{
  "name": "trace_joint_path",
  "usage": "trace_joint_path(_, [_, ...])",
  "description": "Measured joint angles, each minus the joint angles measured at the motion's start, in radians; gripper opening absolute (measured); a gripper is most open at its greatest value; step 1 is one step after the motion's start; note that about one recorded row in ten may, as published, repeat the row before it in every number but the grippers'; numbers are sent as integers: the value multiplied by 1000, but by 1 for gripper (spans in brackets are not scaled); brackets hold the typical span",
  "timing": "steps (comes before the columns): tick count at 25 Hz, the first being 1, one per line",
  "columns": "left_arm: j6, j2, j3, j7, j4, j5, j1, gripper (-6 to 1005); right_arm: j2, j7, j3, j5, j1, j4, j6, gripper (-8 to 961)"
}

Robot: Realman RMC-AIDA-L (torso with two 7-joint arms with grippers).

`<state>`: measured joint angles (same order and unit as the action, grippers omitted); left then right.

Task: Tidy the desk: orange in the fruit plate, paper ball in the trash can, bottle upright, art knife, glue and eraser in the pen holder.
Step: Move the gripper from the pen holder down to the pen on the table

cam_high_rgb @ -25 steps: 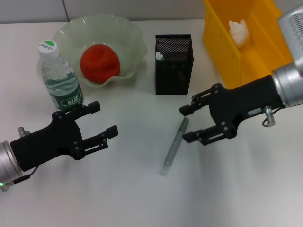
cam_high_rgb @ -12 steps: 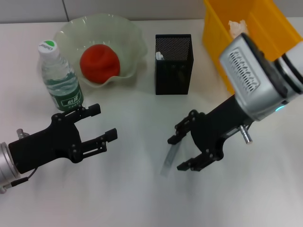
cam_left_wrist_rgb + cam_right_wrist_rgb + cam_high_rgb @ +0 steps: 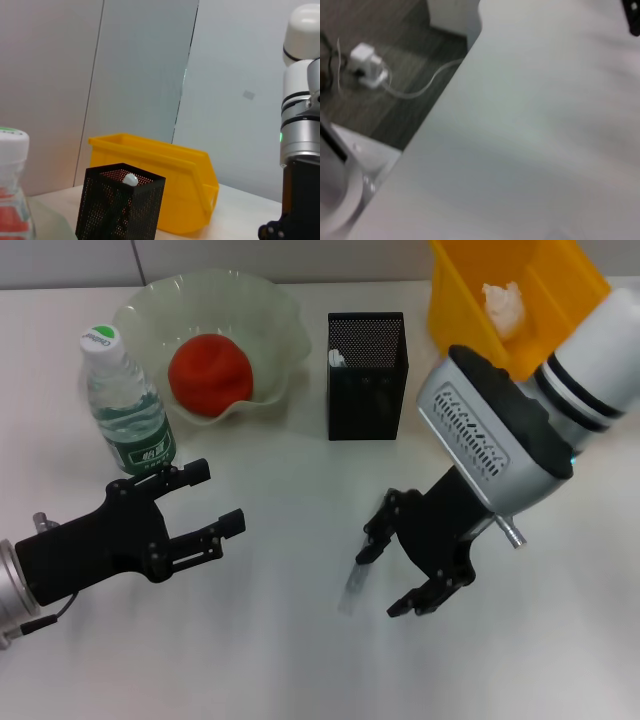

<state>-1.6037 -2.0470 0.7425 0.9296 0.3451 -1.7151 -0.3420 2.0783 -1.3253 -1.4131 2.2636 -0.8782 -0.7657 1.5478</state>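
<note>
Head view: the right gripper point(image 3: 393, 575) hung low over the white bench point(image 3: 280, 660), jaws spread wide and empty, with the knife point(image 3: 353, 588) lying flat on the bench just beside the nearer finger and partly hidden by it. Most of the tidying looked done: the orange point(image 3: 209, 375) sat in the plate point(image 3: 270, 310), the paper ball point(image 3: 504, 303) lay in the yellow bin point(image 3: 470, 350), the bottle point(image 3: 126, 405) stood upright beside the plate, and a white cap, probably the glue point(image 3: 338, 359), showed inside the black holder point(image 3: 367, 390). The eraser could not be made out. The left gripper point(image 3: 190, 505) waited near the bottle, jaws open and holding nothing.

Left wrist view: the holder point(image 3: 119, 207) stood before the bin point(image 3: 165, 185), the white-tipped glue point(image 3: 130, 179) poking above its rim; the bottle point(image 3: 12, 165) filled one edge, and the right arm stood at the far side.

Right wrist view: only bare bench point(image 3: 540, 140), the floor beyond its edge and a black fingertip at the top right corner showed; no knife appeared.

The step in hand appeared to be picking up the knife. The next move would call for centring the jaws across its thin shaft, settling to the bench, closing firmly, then lifting toward the holder.
</note>
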Motion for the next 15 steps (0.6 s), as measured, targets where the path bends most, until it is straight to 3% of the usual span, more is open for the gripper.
trace_joint_path(15, [-15, 13, 11, -1, 5, -28, 2, 800, 13, -1, -147, 27, -100, -18, -133, 631])
